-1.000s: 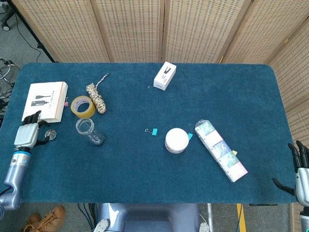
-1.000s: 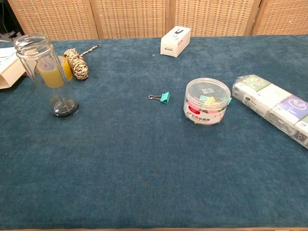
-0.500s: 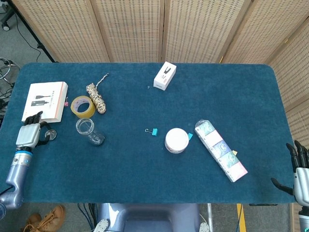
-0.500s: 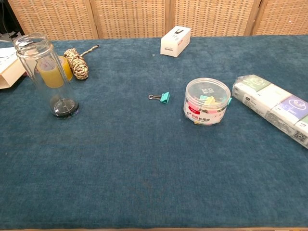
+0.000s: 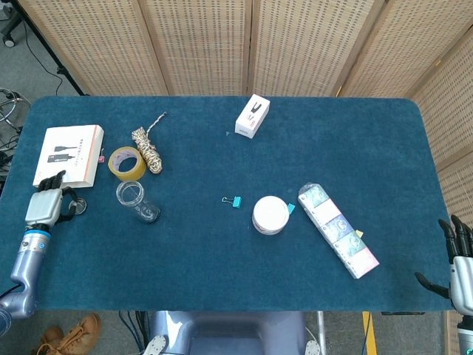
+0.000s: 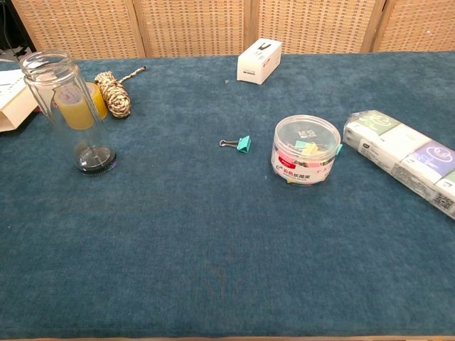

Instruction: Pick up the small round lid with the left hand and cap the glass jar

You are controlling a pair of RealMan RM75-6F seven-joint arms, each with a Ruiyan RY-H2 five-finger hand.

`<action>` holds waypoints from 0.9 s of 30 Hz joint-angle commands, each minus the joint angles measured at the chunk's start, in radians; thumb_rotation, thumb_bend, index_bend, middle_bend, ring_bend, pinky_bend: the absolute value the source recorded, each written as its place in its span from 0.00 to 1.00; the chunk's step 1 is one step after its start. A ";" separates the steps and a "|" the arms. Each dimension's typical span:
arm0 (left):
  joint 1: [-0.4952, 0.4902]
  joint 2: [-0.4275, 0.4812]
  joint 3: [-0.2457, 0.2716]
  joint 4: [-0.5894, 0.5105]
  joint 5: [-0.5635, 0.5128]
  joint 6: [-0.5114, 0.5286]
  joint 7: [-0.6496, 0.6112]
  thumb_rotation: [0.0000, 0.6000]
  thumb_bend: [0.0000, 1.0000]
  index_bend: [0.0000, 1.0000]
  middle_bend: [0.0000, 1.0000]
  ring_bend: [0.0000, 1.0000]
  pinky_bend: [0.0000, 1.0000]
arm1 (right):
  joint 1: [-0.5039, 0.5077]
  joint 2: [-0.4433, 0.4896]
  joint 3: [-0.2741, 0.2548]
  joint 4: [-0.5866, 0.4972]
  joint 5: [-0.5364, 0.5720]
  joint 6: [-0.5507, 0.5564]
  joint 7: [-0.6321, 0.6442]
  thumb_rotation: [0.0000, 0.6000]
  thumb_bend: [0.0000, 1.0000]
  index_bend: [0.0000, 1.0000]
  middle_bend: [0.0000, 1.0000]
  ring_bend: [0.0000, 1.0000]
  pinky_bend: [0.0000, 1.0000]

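Note:
The small round lid [image 5: 78, 204] lies flat on the blue table cloth near the left edge, seen only in the head view. My left hand [image 5: 44, 204] rests just left of it. Its fingers [image 5: 49, 180] point away toward the booklet, and its thumb reaches right to the lid's rim and covers part of it. Nothing is lifted. The glass jar [image 5: 137, 200] [image 6: 68, 106] stands upright and uncapped a short way right of the lid. My right hand [image 5: 461, 260] hangs off the table's near right corner, fingers spread, holding nothing.
A white booklet [image 5: 70, 154] lies just beyond the left hand. A yellow tape roll [image 5: 126, 163] and a twine bundle [image 5: 149, 151] sit behind the jar. Further right are a teal binder clip [image 5: 236, 201], a round clip tub [image 5: 270, 214], a tissue pack strip [image 5: 338, 230] and a white box [image 5: 253, 116].
My left hand has shifted slightly, and its thumb now covers more of the lid. My right hand has stayed where it was at the table's corner.

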 commanded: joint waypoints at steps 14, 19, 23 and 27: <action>0.000 -0.011 0.000 0.015 0.003 0.009 0.008 1.00 0.49 0.60 0.00 0.00 0.00 | 0.001 0.001 0.001 0.000 0.001 -0.001 0.004 1.00 0.00 0.03 0.00 0.00 0.00; 0.003 -0.008 0.000 0.007 0.006 0.016 0.006 1.00 0.50 0.61 0.00 0.00 0.00 | 0.001 0.002 0.001 0.000 -0.001 0.001 0.004 1.00 0.00 0.03 0.00 0.00 0.00; 0.008 0.004 0.000 -0.012 0.012 0.037 0.004 1.00 0.50 0.62 0.00 0.00 0.00 | 0.001 0.002 0.001 -0.001 0.000 0.001 0.006 1.00 0.00 0.03 0.00 0.00 0.00; 0.017 0.020 -0.001 -0.040 0.014 0.056 0.007 1.00 0.50 0.62 0.00 0.00 0.00 | 0.000 0.003 0.001 -0.002 -0.002 0.002 0.007 1.00 0.00 0.03 0.00 0.00 0.00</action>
